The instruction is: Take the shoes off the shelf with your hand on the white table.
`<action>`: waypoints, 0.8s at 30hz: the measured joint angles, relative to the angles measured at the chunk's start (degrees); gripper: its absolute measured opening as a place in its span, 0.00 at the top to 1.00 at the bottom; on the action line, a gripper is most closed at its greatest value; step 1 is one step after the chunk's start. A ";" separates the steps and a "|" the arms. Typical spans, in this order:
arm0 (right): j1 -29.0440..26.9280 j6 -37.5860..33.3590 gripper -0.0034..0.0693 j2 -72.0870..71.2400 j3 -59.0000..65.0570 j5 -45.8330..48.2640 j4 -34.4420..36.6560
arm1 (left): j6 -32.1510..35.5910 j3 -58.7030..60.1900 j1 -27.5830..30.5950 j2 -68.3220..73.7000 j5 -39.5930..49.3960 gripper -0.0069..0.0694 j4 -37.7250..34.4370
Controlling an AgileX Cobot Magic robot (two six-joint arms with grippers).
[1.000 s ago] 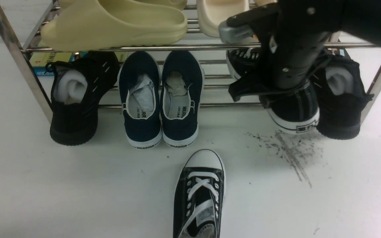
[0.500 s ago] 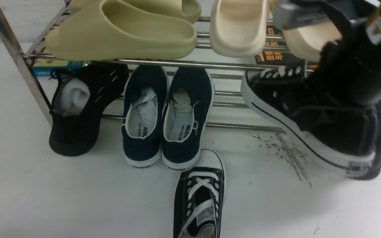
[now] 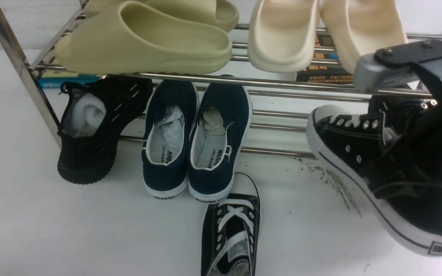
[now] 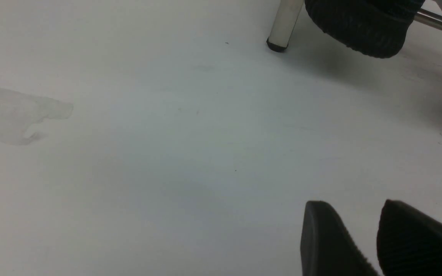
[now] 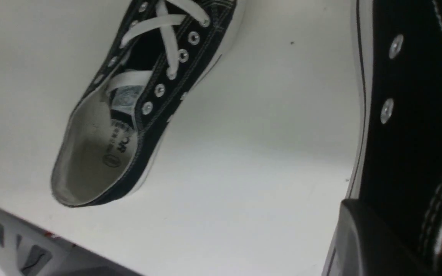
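Observation:
My right gripper (image 3: 395,174) is shut on a black canvas sneaker (image 3: 359,153) by its side wall. It holds the sneaker tilted, toe up, in front of the chrome shelf (image 3: 274,82) at the right, over the white table (image 3: 52,230). In the right wrist view one finger (image 5: 363,237) presses on this sneaker (image 5: 409,115). The other sneaker (image 3: 230,230) lies on the table at front centre and also shows in the right wrist view (image 5: 144,88). My left gripper (image 4: 353,216) is open and empty, low over bare table.
Navy WARRIOR slip-ons (image 3: 194,142) and a black knit shoe (image 3: 90,130) sit on the lower tier. Yellow slides (image 3: 144,38) and cream slides (image 3: 282,34) sit on top. Dark scuff streaks (image 3: 340,184) mark the table. A shelf leg (image 4: 282,23) stands near my left gripper.
My right gripper has pulled the sneaker off the lower tier, out toward the front right. The sneaker on the table has not moved.

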 joint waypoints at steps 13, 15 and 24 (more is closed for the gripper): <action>24.29 16.24 0.93 0.05 5.09 0.44 -4.88 | 0.00 0.00 0.00 0.00 0.00 0.60 0.00; 28.40 23.46 0.93 0.05 6.66 -0.44 -9.27 | 0.00 0.00 0.00 0.00 0.00 0.60 0.00; 32.13 49.63 0.92 4.14 14.64 -9.47 -29.59 | 0.00 0.00 0.00 0.00 0.00 0.60 0.00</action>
